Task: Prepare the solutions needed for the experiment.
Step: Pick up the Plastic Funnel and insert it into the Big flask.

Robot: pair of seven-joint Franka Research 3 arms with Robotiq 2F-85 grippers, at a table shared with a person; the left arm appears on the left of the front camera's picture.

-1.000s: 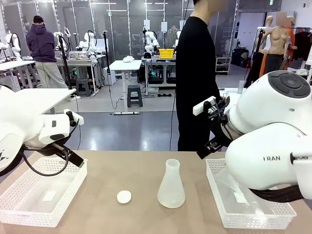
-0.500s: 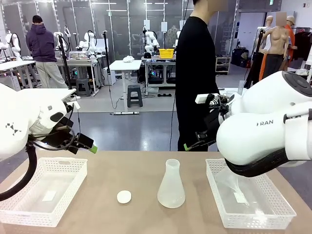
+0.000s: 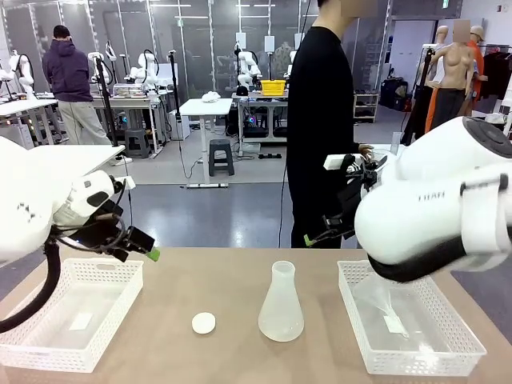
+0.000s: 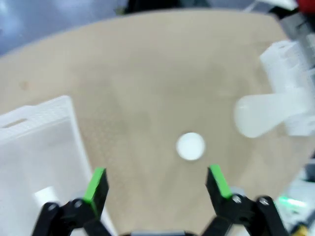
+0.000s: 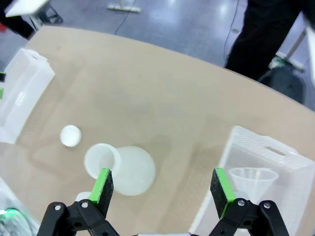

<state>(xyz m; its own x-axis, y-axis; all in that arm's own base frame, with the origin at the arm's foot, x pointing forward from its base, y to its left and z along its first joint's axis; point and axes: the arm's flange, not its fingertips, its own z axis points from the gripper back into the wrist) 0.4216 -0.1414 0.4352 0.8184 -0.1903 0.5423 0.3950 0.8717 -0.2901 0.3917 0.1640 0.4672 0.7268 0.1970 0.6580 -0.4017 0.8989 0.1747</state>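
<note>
Standing upright, the flask (image 3: 281,304) keeps its long axis vertical; whether liquid lies in its frosted base I cannot tell. Just left of the flask sits a white cap (image 3: 203,322). Above the flask hovers the right gripper (image 5: 162,187), the nearer one, jaws wide and empty, the flask's mouth under one finger. Farther left, the left gripper (image 4: 157,179), equally wide, has shifted slightly; flask and cap are unmoved

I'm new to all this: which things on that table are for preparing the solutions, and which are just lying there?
Likely for the job:
- flask
- funnel, in the right basket
- cap, possibly the flask's

Just lying about:
- left basket
- white slip inside it
</note>
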